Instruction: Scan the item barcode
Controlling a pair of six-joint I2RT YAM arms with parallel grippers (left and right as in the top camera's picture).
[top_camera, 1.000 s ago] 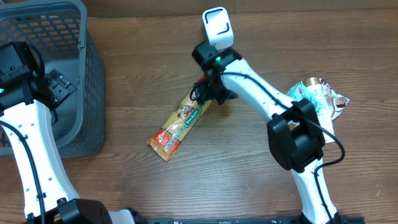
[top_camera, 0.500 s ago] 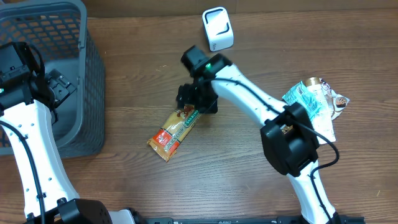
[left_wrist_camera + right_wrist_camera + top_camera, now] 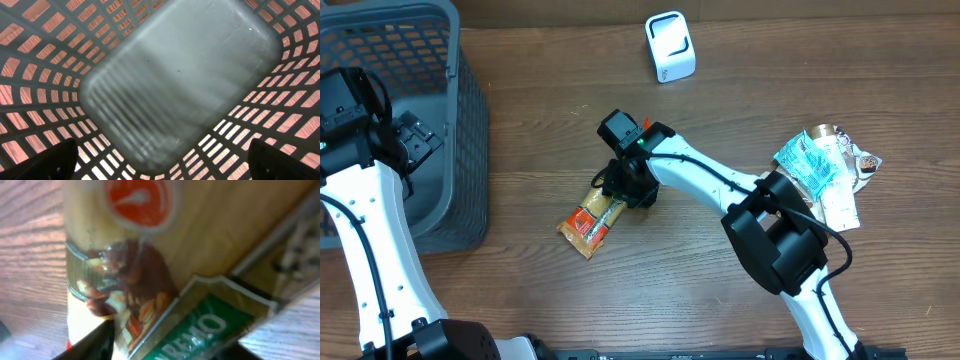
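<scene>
Pasta packet [image 3: 588, 222] lies flat on the table [image 3: 520, 300], slanted, near centre; right gripper [image 3: 623, 185] sits over its middle; cannot tell whether the jaws pinch the wrapper. Left gripper [image 3: 160, 162] hangs over the basket [image 3: 470, 150] floor, jaws spread wide.

Gold pasta packet [image 3: 588, 222], red near-left end, flat, diagonal, mid-scene; white scanner [image 3: 670, 46] far side, well apart.

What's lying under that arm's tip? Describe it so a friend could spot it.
Right of the grey basket, a long slim pasta packet lies diagonally beneath the right gripper. It is gold with a red lower end, unlike the crumpled teal packets at the right edge and the white box up top.
</scene>
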